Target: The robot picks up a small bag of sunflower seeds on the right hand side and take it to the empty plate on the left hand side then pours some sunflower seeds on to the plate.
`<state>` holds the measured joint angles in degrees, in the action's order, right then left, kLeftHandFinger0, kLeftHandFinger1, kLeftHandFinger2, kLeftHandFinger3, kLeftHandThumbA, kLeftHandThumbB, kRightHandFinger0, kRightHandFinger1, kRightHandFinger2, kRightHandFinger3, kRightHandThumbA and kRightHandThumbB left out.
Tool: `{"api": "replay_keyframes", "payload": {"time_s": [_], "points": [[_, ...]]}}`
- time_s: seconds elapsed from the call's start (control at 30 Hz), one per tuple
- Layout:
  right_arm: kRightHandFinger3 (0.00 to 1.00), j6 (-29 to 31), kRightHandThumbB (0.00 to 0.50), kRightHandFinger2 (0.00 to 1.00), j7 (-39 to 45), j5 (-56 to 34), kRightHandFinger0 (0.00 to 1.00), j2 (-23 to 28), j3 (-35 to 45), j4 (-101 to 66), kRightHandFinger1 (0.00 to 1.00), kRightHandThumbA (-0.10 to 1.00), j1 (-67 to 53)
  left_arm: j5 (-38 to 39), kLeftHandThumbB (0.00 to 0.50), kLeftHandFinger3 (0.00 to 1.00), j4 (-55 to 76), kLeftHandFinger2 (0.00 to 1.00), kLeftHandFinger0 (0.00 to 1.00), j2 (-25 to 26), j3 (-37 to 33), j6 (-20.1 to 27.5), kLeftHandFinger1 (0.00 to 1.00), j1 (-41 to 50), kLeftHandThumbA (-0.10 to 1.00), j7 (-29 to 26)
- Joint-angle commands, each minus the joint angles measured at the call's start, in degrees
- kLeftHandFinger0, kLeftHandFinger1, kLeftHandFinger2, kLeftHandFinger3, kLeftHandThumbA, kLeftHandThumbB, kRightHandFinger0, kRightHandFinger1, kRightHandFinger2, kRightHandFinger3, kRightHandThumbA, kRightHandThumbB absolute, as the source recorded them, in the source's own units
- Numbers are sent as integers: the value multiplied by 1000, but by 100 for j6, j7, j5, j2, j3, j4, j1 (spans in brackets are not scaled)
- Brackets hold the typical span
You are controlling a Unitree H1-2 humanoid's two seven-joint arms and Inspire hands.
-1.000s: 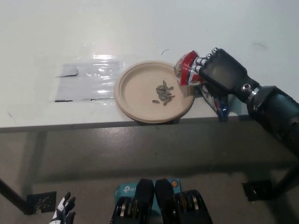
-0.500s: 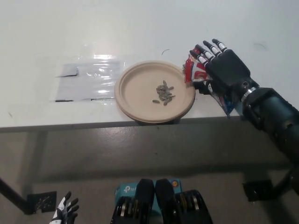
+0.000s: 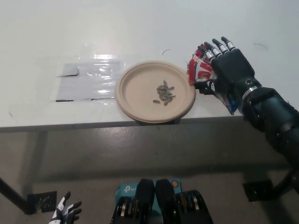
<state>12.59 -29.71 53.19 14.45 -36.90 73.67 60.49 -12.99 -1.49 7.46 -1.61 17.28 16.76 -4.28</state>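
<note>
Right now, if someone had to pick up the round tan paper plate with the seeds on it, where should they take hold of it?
Probably by the near rim of the round tan paper plate, coming from the table's front edge, where it seems to overhang slightly. The sunflower seeds sit near the middle, so keep it level. The black right hand and red snack bag crowd its right side.

The plate sits on the white table, near its front edge. A small pile of seeds lies on the plate, right of its centre. The right hand is over the red bag just right of the plate rim, fingers spread and extended; the bag is still between its thumb and fingers, above the table. A clear plastic sheet lies left of the plate. The left hand hangs low at the lower left, fingers apart.
</note>
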Motion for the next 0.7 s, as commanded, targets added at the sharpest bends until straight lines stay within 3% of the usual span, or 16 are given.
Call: {"api": "replay_keyframes", "payload": {"time_s": [0.0,0.07,0.13,0.23,0.37,0.47,0.67], "points": [[1000,342,500,1000,1981,-1986,1000,203,1211,-1422,1000,884,12,-62,43,1000,162,803,769,118,10,173,767,-39,1000,38],[1000,11,500,1000,3321,-3057,1000,320,1633,-2613,1000,901,-270,-23,52,1000,191,803,783,101,21,112,771,-37,1000,46],[1000,-490,500,1000,4011,-3598,1000,425,1758,-3525,1000,922,-440,-10,30,1000,178,801,780,106,28,140,771,-43,1000,41],[1000,-1070,500,1000,4884,-4588,1000,491,1975,-4536,1000,861,-686,13,30,1000,121,799,758,118,41,246,764,-64,1000,23],[1000,-1623,500,1000,5371,-5030,1000,581,2005,-5370,1000,864,-866,52,38,1000,107,806,742,105,56,246,765,-104,1000,16],[1000,-2170,485,1000,5750,-5779,1000,546,2188,-5941,1000,717,-1029,14,54,1000,162,815,748,84,63,129,772,-145,1000,4],[1000,-2261,500,1000,5630,-6186,1000,519,2329,-6719,1000,808,-1371,-15,73,1000,186,870,793,84,90,95,818,-209,1000,-25]]}}
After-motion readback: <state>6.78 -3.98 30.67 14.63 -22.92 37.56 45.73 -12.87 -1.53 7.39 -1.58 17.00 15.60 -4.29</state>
